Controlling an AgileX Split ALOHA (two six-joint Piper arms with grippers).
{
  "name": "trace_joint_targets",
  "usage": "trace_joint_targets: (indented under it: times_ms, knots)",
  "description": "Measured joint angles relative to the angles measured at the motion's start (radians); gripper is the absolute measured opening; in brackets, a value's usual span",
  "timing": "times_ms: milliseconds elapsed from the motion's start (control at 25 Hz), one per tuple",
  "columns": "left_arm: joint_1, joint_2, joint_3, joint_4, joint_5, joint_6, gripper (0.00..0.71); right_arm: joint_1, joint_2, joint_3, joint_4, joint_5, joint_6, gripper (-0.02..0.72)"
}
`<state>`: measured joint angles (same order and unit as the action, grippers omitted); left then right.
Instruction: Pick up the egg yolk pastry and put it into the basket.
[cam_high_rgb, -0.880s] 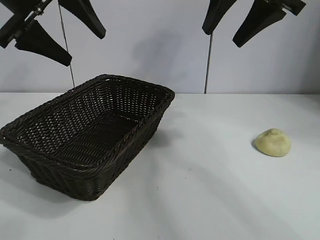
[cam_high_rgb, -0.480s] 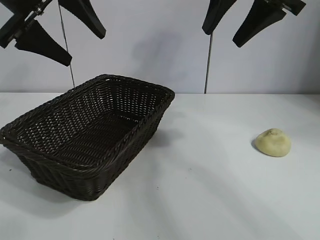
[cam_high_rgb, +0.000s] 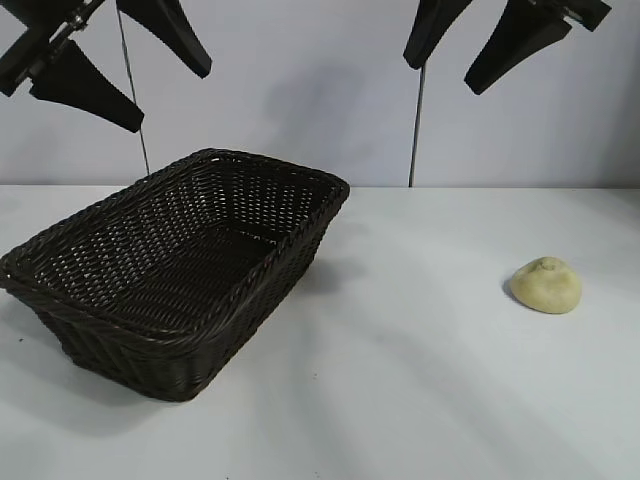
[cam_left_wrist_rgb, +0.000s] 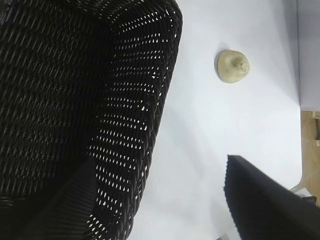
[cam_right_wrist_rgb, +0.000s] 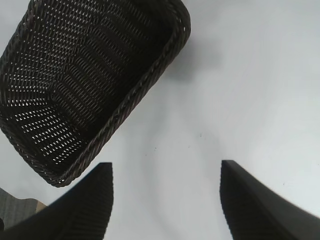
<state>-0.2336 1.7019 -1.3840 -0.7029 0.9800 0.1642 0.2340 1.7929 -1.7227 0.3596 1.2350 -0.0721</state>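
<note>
Exterior view: a white table (cam_high_rgb: 420, 400) carries two items, and both arms hang above it at the upper edge of the scene.
Basket: the dark brown woven wicker basket (cam_high_rgb: 215, 300) stands upright on the left half of the table, with a braided rim and openwork sloping sides. Nothing lies inside it.
Egg yolk pastry: the egg yolk pastry (cam_high_rgb: 546, 285) rests on the table surface at the right, well apart from the basket, dome side up with its small peak on top. No gripper touches it.
Left gripper: the left gripper (cam_high_rgb: 135, 70) hangs high above the basket's far left end, jaws apart, holding nothing.
Right gripper: the right gripper (cam_high_rgb: 455, 45) hangs high over the right half of the table, behind the pastry, jaws apart, holding nothing.
Left wrist view: the basket fills about the left half of the field, with the pastry on bare table beyond the rim.
Right wrist view: both fingers (cam_right_wrist_rgb: 80, 210) frame bare table, with the basket beyond them.
Background: a plain pale wall with two thin vertical cables (cam_high_rgb: 417, 125).
</note>
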Motion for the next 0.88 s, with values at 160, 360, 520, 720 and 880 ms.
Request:
trace_joint_targets:
  times_ms: [160,360,520,720,880]
  knots:
    - [0.000,0.000,0.000,0.000,0.000,0.000,0.524,0.000,0.000,0.000,0.000,0.000,0.000,0.453]
    - [0.000,0.000,0.000,0.000,0.000,0.000,0.524,0.000,0.000,0.000,0.000,0.000,0.000,0.453]
    - [0.000,0.000,0.000,-0.003,-0.009,0.000,0.524,0.000,0.000,0.000,0.000,0.000,0.000,0.453]
    - [0.000,0.000,0.000,-0.004,-0.008,-0.017,0.524,0.000,0.000,0.000,0.000,0.000,0.000,0.453]
    - [0.000,0.000,0.000,-0.001,-0.006,-0.087,0.524,0.000,0.000,0.000,0.000,0.000,0.000,0.453]
